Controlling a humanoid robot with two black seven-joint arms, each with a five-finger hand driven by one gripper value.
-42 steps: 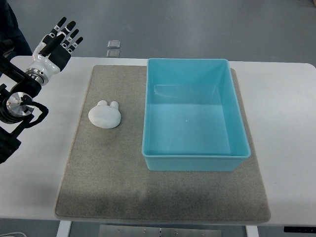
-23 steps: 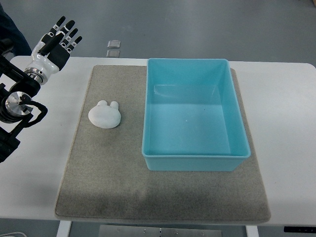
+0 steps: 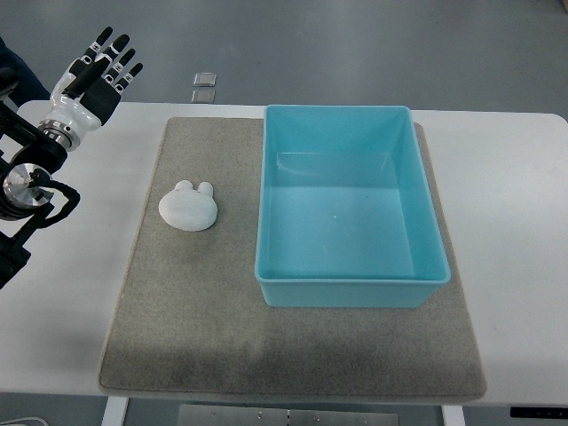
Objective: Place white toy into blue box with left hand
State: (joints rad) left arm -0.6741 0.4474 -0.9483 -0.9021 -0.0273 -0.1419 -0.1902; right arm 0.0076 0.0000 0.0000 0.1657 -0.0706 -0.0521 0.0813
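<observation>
2 risks stand out. The white toy (image 3: pixel 189 207) is low, rounded and smooth, lying flat on the grey mat (image 3: pixel 177 319) near the mat's left edge, just left of the blue box (image 3: pixel 350 206) but apart from it; fingers closing from above could slip off its dome or nudge it sideways. Carrying it across, a low path might clip the box's left wall. The left hand (image 3: pixel 90 75) is well apart from the toy, raised over the table's (image 3: pixel 62 311) far-left corner, fingers spread and pointing away, holding nothing. The box looks empty, and no right hand shows.
</observation>
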